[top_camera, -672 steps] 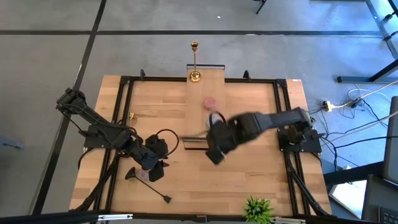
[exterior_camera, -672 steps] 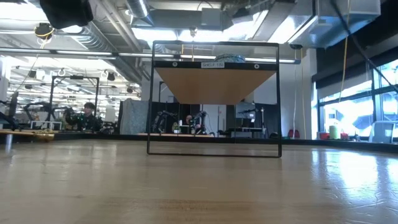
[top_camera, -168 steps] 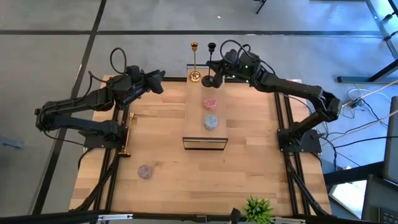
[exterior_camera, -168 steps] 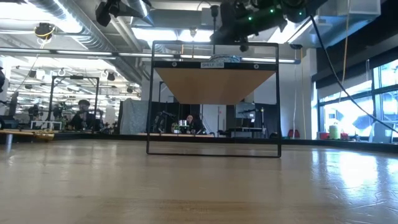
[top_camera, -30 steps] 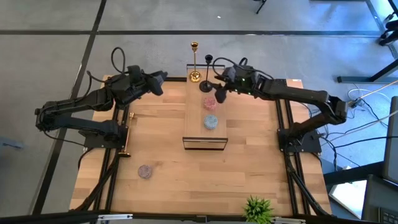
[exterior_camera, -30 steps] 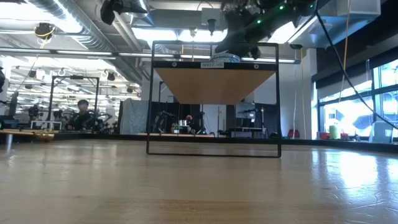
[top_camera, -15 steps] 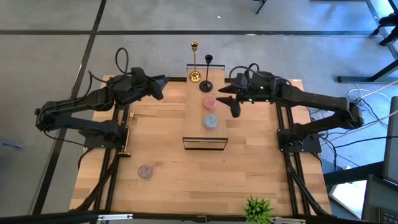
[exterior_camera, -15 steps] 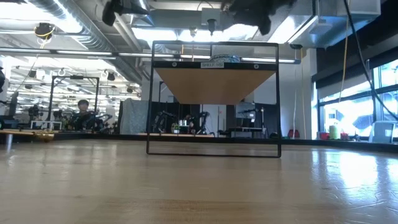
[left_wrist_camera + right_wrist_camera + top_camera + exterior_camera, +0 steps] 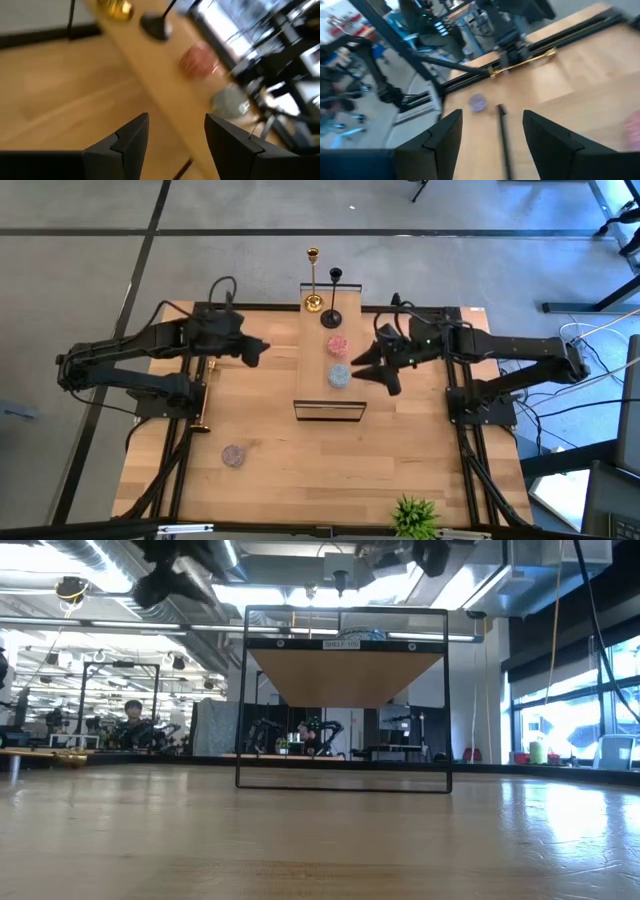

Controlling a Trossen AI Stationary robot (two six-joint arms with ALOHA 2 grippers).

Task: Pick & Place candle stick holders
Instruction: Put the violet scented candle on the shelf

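A gold candle stick holder [image 9: 313, 280] and a black one [image 9: 333, 295] stand upright on their round bases at the far end of the shelf top [image 9: 350, 395]. Another gold holder [image 9: 204, 424] lies on the table by the left rail, also seen in the right wrist view [image 9: 525, 62]. My left gripper [image 9: 255, 350] hangs open in the air left of the shelf, its fingers [image 9: 175, 135] with nothing between them. My right gripper [image 9: 375, 367] hangs open just right of the shelf, its fingers [image 9: 492, 135] likewise with nothing between them.
A pink round thing [image 9: 337, 343] and a grey-blue one [image 9: 339, 375] sit on the shelf top nearer than the holders. A purple round thing [image 9: 233, 455] lies on the table at the near left. A green plant [image 9: 413, 515] stands at the near edge. Black rails frame the table.
My right gripper has drawn back from the black holder, toward the table's right and near edges; the holder stays upright on the shelf. My left gripper has gone toward the near edge, alongside the shelf. Neither holder on the shelf has moved.
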